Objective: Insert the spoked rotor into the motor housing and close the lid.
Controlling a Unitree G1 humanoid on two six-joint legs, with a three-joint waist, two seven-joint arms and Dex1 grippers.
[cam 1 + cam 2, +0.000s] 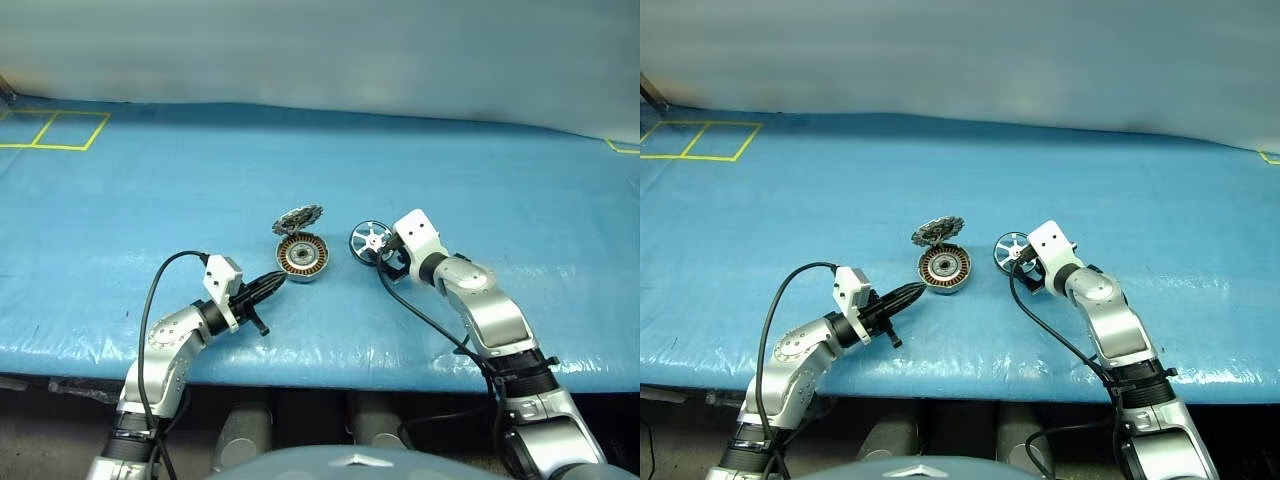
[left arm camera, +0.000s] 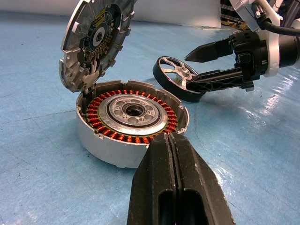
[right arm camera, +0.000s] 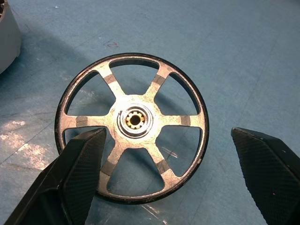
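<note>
The motor housing (image 1: 303,258), a silver cup with copper windings, sits mid-table on the blue sheet. Its toothed lid (image 1: 298,219) stands hinged open at the far side. To its right is the spoked rotor (image 1: 369,241), black-rimmed with silver spokes, and it looks tipped up. My right gripper (image 3: 168,136) is open wide around the rotor (image 3: 132,126). One finger (image 3: 75,178) overlaps the rim and the other stands clear of it. My left gripper (image 2: 171,140) is shut on nothing, its tip at the near wall of the housing (image 2: 131,117).
Yellow tape squares (image 1: 60,130) mark the sheet at the far left, and another tape corner (image 1: 622,148) lies at the far right. The table's front edge (image 1: 320,370) runs just below both arms. A black cable (image 1: 165,275) loops off the left wrist.
</note>
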